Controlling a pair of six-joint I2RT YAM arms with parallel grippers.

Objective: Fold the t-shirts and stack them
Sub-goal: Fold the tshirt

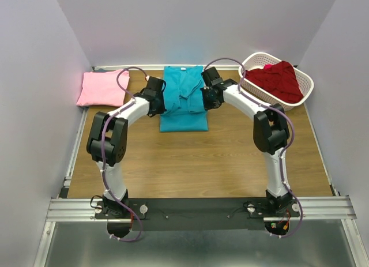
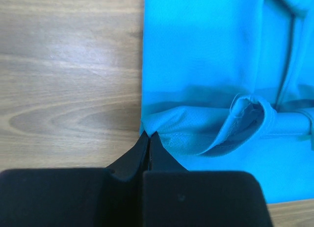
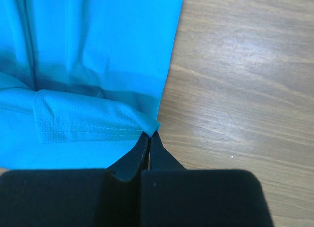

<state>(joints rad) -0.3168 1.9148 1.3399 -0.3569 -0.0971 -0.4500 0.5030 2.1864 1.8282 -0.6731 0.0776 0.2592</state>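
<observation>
The teal t-shirt (image 1: 183, 100) lies partly folded at the back middle of the table. My left gripper (image 1: 159, 103) is shut on its left edge; the left wrist view shows the closed fingertips (image 2: 148, 135) pinching a fold of teal cloth (image 2: 211, 89). My right gripper (image 1: 206, 97) is shut on its right edge; the right wrist view shows the tips (image 3: 149, 134) pinching a hemmed corner of the teal shirt (image 3: 98, 65). The light pink t-shirt (image 1: 102, 88) lies folded at the back left. The dark red t-shirt (image 1: 278, 79) lies bunched in the basket.
A white slotted plastic basket (image 1: 305, 85) stands at the back right against the wall. Grey walls close in the back and both sides. Bare wooden tabletop (image 1: 190, 163) lies between the teal shirt and the arm bases.
</observation>
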